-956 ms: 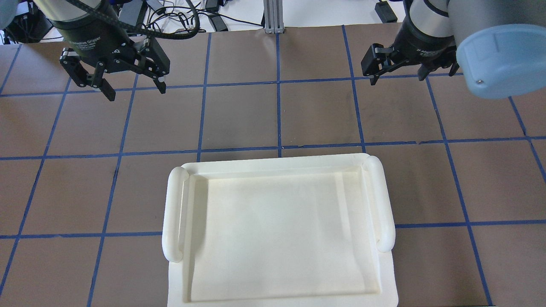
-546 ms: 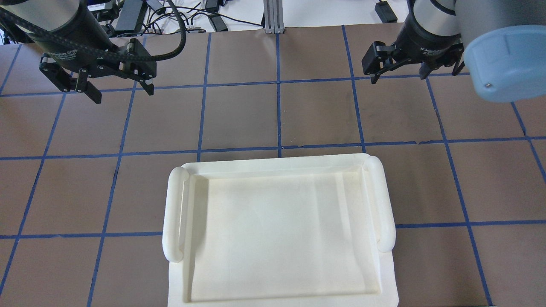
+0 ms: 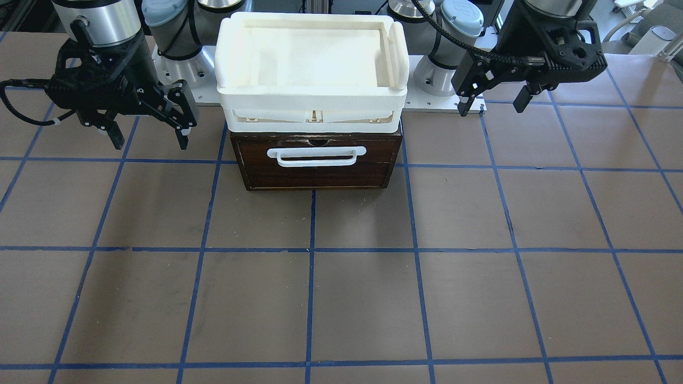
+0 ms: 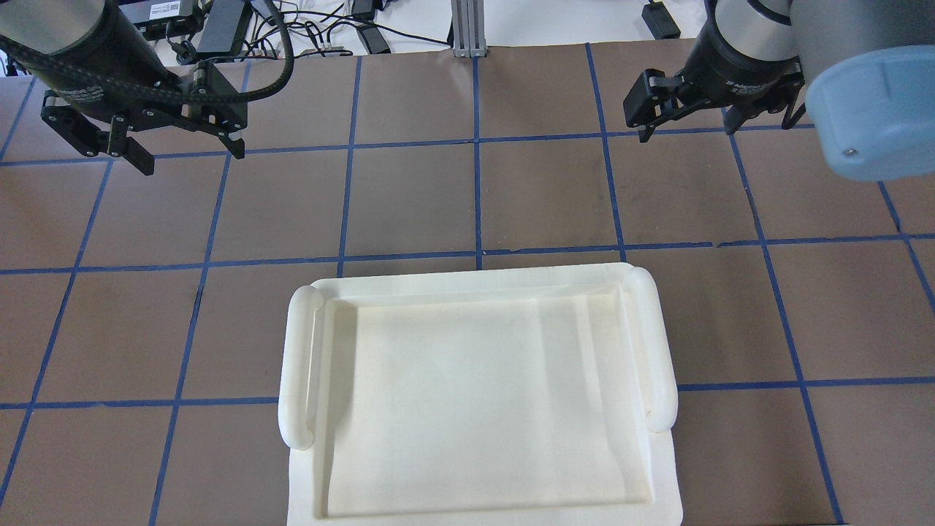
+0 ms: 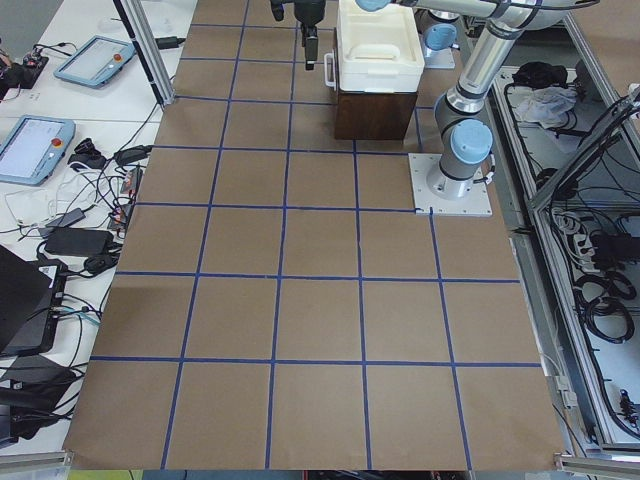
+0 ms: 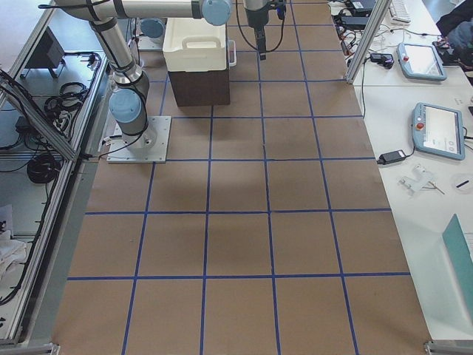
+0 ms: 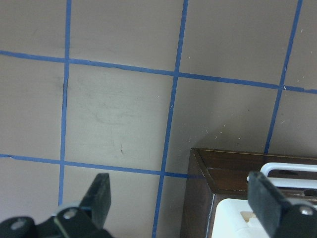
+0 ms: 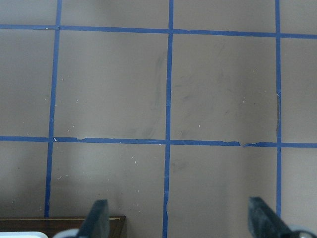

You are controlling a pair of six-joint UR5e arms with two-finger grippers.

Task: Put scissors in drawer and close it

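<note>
Nearest the front-facing camera lies the bench (image 3: 363,298), brown paper ruled with blue tape. No scissors show on it or in any other view, so I cannot tell where they are. They may lie inside the drawer or out of frame.

Further back stands the drawer (image 3: 315,178). Its dark front sits flush with the wooden case, so it reads as closed. Its white bar handle (image 3: 317,156) runs level across the upper half of the front and stands off from it. A white tray (image 3: 312,109) rests on top of the case.

Higher than the case and in front of it, one on either side and well apart from it, hang the two tools. The right tool (image 3: 149,140) is spread wide with nothing between its fingers. The left tool (image 3: 492,105) also gapes empty, and its wrist camera looks down on a corner of the case and one end of the handle.

The drawer looks stiff and should slide straight. The middle of the bar is the place to take it, with one finger slipped behind. The case seems light, so a pull may drag the whole box unless it is braced, whereas closing needs only a flat push on the front. Scissors of this kind are probably light, rigid and thin, lying flat, so they are best pinched at the pivot or handle loops, not the slick blades.
</note>
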